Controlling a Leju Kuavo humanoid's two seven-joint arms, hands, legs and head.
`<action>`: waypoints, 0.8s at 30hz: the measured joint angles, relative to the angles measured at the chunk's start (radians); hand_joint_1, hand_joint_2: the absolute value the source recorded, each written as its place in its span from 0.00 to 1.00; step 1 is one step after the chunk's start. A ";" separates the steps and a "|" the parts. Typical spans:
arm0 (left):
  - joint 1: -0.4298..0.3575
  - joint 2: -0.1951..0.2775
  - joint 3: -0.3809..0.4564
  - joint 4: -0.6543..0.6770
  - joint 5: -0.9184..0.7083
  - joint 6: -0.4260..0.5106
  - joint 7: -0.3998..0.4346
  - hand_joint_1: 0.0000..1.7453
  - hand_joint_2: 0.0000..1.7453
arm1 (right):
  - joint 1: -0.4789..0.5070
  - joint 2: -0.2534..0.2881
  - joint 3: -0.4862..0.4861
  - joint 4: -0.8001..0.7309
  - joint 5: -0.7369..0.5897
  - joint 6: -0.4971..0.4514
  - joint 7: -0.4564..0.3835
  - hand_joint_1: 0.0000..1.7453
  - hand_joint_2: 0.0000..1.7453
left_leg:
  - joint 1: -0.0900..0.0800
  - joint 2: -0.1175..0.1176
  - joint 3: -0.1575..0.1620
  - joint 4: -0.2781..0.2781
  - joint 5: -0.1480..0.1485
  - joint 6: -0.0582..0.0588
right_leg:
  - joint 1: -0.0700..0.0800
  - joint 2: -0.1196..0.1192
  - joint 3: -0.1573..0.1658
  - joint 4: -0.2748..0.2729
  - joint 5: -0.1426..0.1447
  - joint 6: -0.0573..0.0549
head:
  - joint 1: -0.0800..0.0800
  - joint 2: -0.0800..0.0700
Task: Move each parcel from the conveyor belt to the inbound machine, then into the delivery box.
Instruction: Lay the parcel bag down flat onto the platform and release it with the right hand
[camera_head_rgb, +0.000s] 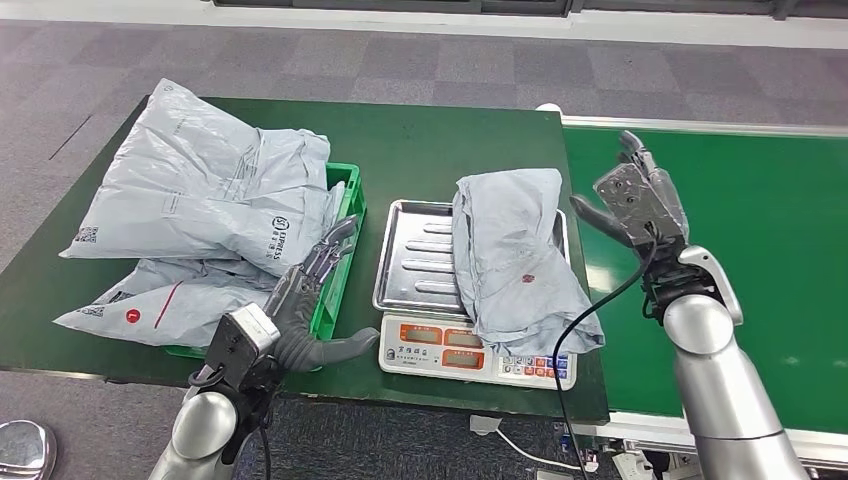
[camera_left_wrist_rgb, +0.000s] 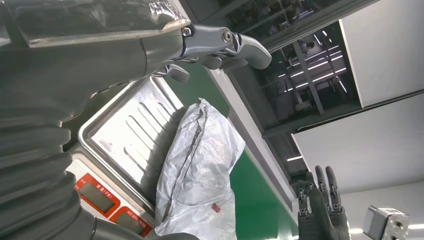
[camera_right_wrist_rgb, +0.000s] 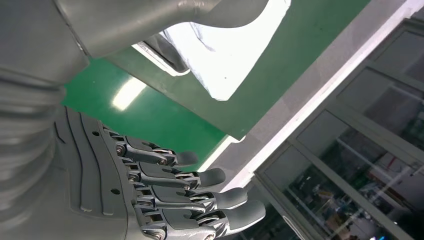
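Parcel (camera_head_rgb: 515, 260) overhangs the scale (camera_head_rgb: 470, 300) tray's edge; left hand (camera_head_rgb: 305, 300) and right hand (camera_head_rgb: 640, 200) flank it, fingers spread, empty.

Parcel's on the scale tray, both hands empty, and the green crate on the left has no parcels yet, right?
Not quite. In the head view the green crate already holds a pile of grey parcels. The rest stands: one parcel lies on the scale tray, and the left hand and right hand hold nothing.
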 joint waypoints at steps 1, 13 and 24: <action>0.000 0.000 0.000 0.000 0.000 0.000 0.000 0.00 1.00 | 0.003 -0.001 -0.001 -0.007 0.003 -0.006 0.000 0.00 1.00 | 0.000 0.000 0.000 0.000 0.000 0.000 | 0.000 0.000 0.000 0.000 0.000 0.000 | 0.000 0.000; 0.030 0.000 0.000 -0.024 -0.014 0.001 0.003 0.00 1.00 | 0.134 -0.001 -0.137 -0.265 0.093 -0.227 0.017 0.00 1.00 | 0.000 0.000 -0.001 0.000 -0.001 0.000 | 0.000 -0.001 0.000 0.000 0.000 0.000 | 0.000 0.000; 0.035 -0.001 0.000 -0.032 -0.018 0.001 0.003 0.00 1.00 | 0.179 -0.001 -0.195 -0.345 0.094 -0.228 0.016 0.00 1.00 | 0.000 0.000 0.000 0.000 0.000 0.000 | 0.000 0.000 0.000 0.000 0.000 0.000 | 0.000 0.000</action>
